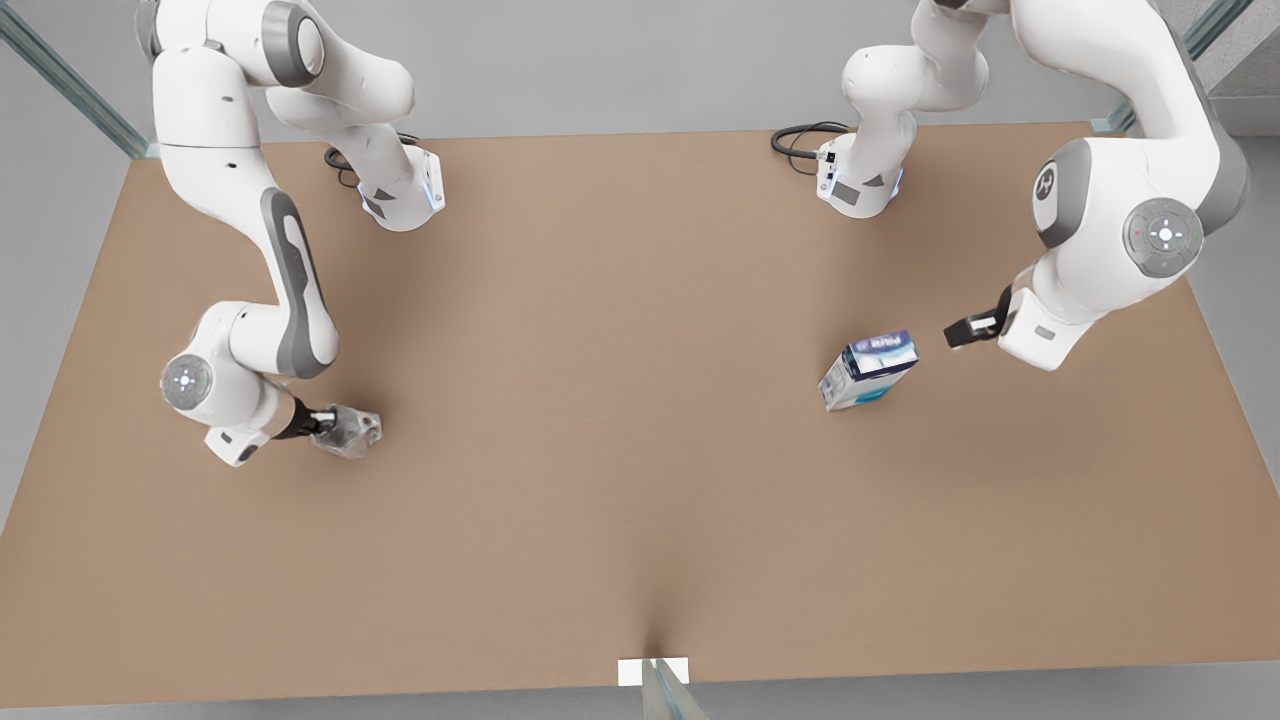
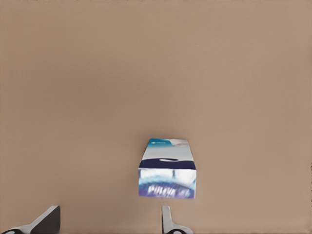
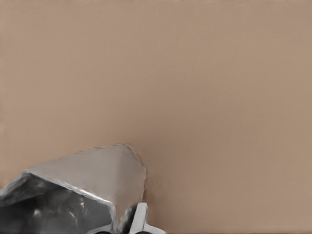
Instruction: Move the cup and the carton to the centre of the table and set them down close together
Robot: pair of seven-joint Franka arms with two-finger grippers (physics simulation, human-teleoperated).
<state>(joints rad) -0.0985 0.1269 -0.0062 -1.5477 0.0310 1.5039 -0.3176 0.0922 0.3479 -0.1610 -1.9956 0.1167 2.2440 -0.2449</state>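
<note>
Two arms were at work when I looked. Front view first: the table (image 1: pixel 620 420) was a big brown slab w/ both things parked far out toward opposite ends, well apart, centre bare. On the front view's left, the right gripper (image 1: pixel 322 421) sat low at the cup (image 1: pixel 349 431), fingers seemingly at its rim, cup just off the wrist end of that arm. On the front view's right, the left gripper (image 1: pixel 962 330) hung just beside the carton (image 1: pixel 868 370), not touching; carton lay toward table centre from the gripper, its long axis running roughly along the line from the fingers, dark blue top end facing them. Left wrist view next: carton (image 2: pixel 167 169) dead ahead, blue lettered end nearest the cam, and the two fingertips (image 2: pixel 166 220) spread wide w/ nothing between, so released; the carton sat off to one finger's side rather than centred in the gap. Right wrist view: cup (image 3: pixel 83 187) loomed large and close, one finger (image 3: pixel 139 219) pressed at its wall, so I took that gripper as clenched on the cup, though the other finger was hidden. My read: each arm had the nearer thing, cup grasp looked made, carton grasp not yet; left arm needed to shift sideways and ease fwd so the gap straddled the carton's narrow width.
</note>
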